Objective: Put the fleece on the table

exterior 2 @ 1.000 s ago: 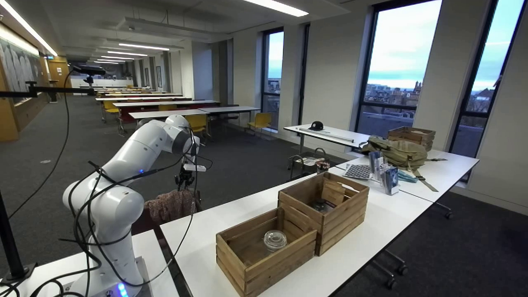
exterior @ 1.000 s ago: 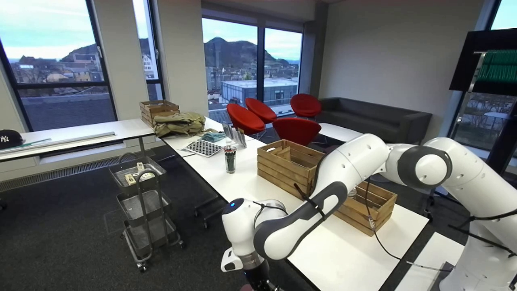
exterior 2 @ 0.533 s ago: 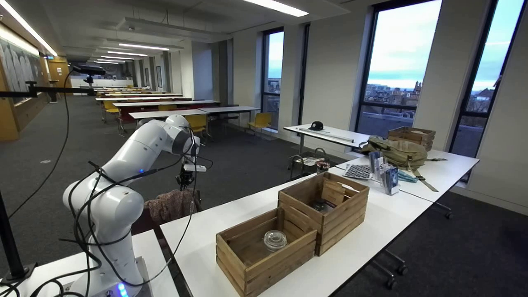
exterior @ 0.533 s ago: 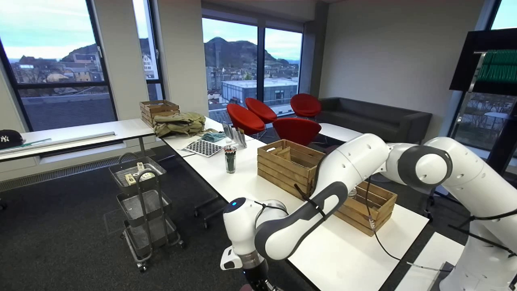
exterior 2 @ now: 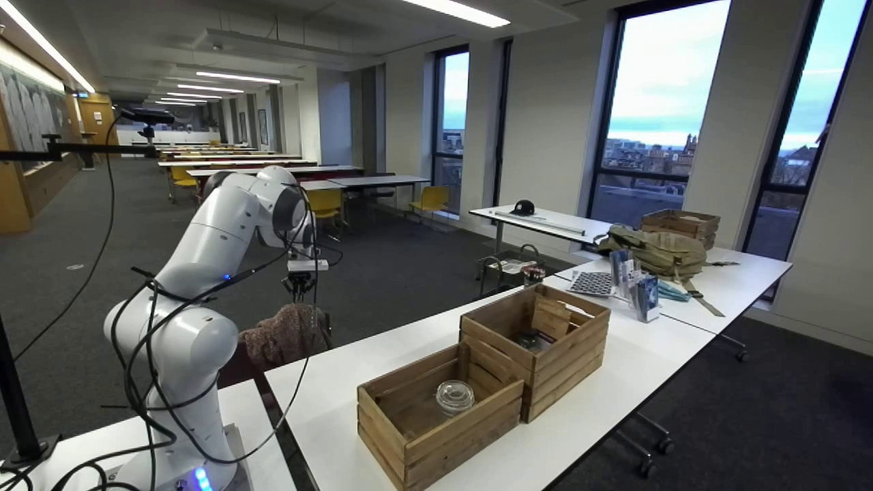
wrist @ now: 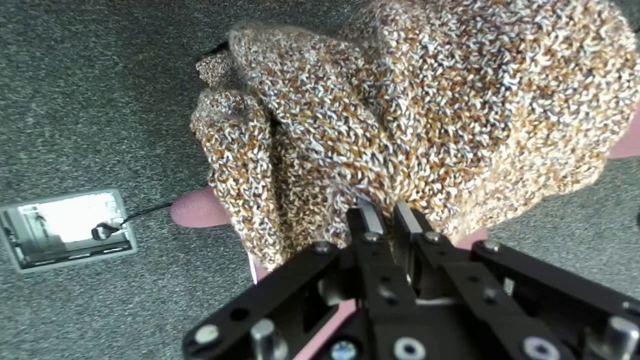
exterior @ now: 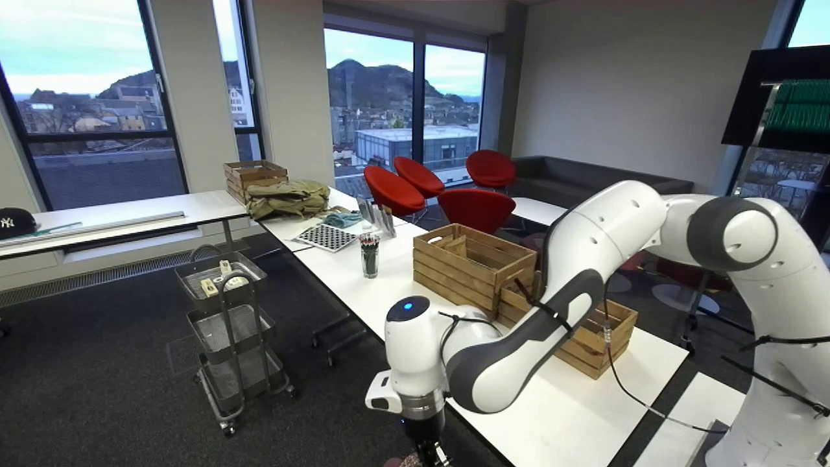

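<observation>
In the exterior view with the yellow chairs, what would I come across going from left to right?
From left to right: camera, fleece, glass jar, black cap, checkered board, blue leaflets, teal cloth.

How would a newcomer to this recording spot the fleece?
In an exterior view, find the white table bearing two wooden crates. Past its edge, beneath the gripper, the fleece is bunched. Its speckled brown-and-white knit sets it apart from the crates and dark carpet.
</observation>
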{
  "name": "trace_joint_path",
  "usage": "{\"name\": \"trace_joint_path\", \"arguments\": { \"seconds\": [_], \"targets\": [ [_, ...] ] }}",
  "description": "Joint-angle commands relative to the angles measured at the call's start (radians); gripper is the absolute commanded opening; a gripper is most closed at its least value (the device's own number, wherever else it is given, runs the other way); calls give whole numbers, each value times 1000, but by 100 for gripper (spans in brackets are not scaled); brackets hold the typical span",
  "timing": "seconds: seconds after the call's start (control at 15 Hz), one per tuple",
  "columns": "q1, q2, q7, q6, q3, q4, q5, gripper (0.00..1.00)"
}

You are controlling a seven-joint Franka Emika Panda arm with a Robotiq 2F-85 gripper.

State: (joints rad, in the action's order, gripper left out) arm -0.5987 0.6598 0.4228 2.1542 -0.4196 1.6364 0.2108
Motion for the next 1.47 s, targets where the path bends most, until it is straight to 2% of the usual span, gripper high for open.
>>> {"name": "trace_joint_path", "arguments": {
  "seconds": [0.0,0.33,0.53,0.73,0.93,1.4],
  "targets": [
    [-17,-239,-176,102,19,234,39,2],
    [-18,-469,-434,158,12,439,34,2],
    [-30,-612,-586,153,-1,522,56,2],
    [-57,-728,-734,35,-35,520,133,2],
    [-71,-835,-869,-139,-98,486,178,2],
    [-40,-1123,-1087,-461,-278,419,151,2]
  ]
}}
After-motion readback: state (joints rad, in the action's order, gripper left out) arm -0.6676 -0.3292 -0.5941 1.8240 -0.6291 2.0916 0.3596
